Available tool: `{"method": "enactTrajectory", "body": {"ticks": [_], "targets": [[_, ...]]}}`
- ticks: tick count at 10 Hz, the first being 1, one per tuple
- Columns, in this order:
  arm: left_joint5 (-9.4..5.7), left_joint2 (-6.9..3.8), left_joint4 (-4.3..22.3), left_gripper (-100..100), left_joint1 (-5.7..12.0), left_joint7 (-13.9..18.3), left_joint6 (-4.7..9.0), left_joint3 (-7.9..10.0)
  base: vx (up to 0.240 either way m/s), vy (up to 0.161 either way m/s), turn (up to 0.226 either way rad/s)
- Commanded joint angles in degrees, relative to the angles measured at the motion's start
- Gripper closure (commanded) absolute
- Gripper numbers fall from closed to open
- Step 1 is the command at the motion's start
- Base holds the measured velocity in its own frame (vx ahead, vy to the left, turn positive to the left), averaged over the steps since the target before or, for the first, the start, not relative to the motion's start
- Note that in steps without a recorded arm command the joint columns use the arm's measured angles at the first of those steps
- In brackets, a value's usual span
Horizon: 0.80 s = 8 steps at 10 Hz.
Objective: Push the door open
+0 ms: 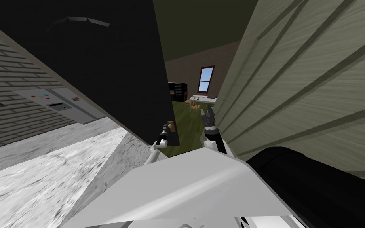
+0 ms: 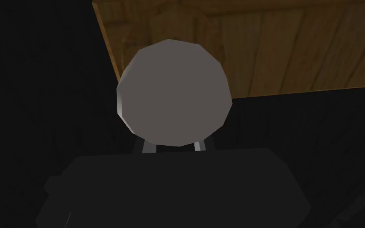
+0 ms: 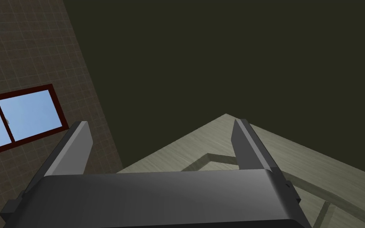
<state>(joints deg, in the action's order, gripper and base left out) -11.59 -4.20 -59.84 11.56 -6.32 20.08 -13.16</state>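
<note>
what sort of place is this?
Likely a house, at an interior doorway: a dark door with a round knob, a fridge by a brick wall, and beyond it a window and a table.

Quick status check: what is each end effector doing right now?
Left end effector: at the grey round door knob; open or closed cannot be told.
Right end effector: open, holding nothing.

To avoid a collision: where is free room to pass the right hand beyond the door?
Free: the gap between the dark door and the green panelled door, where the open right gripper is. Crowded: at the door's edge, where the left gripper is at the grey knob.
</note>
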Motion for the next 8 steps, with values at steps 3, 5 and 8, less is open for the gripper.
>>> {"method": "enactTrajectory", "body": {"ticks": [3, 5, 8], "targets": [[-0.60, -0.43, -0.4, -100, 0.07, -0.4, -0.13, -0.51, -0.023, 0.024, 0.062], [-0.69, -0.25, -0.9, -100, -0.03, -0.2, -0.47, -1.13, -0.216, 0.010, -0.007], [-0.84, 0.35, -1.6, -100, -0.20, 0.1, -1.01, -2.12, -0.198, 0.027, -0.005]]}}
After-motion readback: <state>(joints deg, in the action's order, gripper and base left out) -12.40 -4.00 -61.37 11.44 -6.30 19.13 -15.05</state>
